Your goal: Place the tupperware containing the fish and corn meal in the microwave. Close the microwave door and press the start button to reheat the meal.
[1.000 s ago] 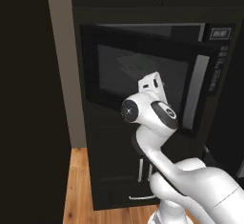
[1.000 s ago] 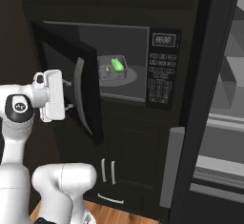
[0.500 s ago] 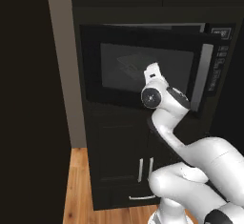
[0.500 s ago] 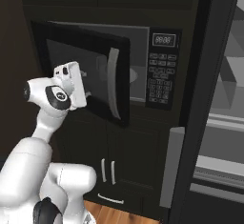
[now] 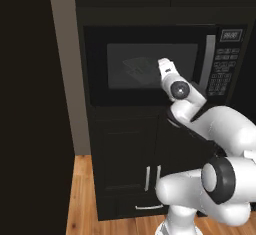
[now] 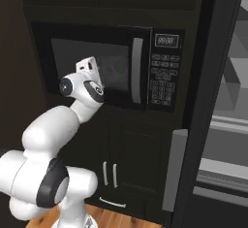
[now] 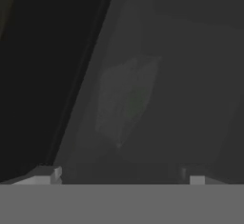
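Microwave door [image 6: 97,67] shut; gripper [image 5: 165,66] against window, finger state unreadable. Keypad panel [image 6: 164,72] lies toward door's handle edge.

White arm folded up, elbow low, wrist raised, end effector [image 7: 119,173] pointing forward, fingers [image 7: 45,174] spread

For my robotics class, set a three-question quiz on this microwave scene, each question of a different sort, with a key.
1. True or false: the microwave door stands wide open.
2. Which side of the door, seen from the right base camera, holds the keypad panel: A left, B right, C below?
3. Fill in: the gripper is in front of the door's dark ____.

Key: 1 false, it looks shut. 2 B. 3 window.
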### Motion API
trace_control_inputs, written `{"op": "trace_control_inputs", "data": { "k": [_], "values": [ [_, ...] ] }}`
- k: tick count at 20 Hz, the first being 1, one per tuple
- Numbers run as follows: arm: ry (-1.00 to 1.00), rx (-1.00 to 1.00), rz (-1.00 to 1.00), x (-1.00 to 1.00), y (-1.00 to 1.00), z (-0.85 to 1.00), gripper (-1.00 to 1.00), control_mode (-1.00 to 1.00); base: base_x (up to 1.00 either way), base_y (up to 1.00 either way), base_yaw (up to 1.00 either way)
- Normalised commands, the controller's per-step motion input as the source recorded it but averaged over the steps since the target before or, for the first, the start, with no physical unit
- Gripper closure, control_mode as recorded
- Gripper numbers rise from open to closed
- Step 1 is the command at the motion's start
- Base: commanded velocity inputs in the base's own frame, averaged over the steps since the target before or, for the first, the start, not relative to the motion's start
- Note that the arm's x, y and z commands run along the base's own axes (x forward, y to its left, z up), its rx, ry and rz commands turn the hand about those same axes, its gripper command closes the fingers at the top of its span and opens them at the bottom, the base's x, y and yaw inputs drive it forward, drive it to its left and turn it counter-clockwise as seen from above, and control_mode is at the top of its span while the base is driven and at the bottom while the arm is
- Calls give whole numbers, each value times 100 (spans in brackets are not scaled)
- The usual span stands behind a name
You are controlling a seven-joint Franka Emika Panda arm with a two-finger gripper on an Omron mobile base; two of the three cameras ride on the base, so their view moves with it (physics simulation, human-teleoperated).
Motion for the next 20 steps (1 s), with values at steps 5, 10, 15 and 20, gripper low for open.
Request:
{"op": "trace_control_inputs", "data": {
  "k": [5, 10, 15, 20],
  "values": [
    [2, 4, 16, 65, 0, 25, -100, -100, 0, 0, 0],
    [11, 1, 12, 61, 0, 49, -100, -100, 0, 0, 0],
    [28, 0, 7, 72, 0, 50, -100, -100, 0, 0, 0],
    [30, 0, 1, 18, 0, 64, -100, -100, 0, 0, 0]
  ]
}}
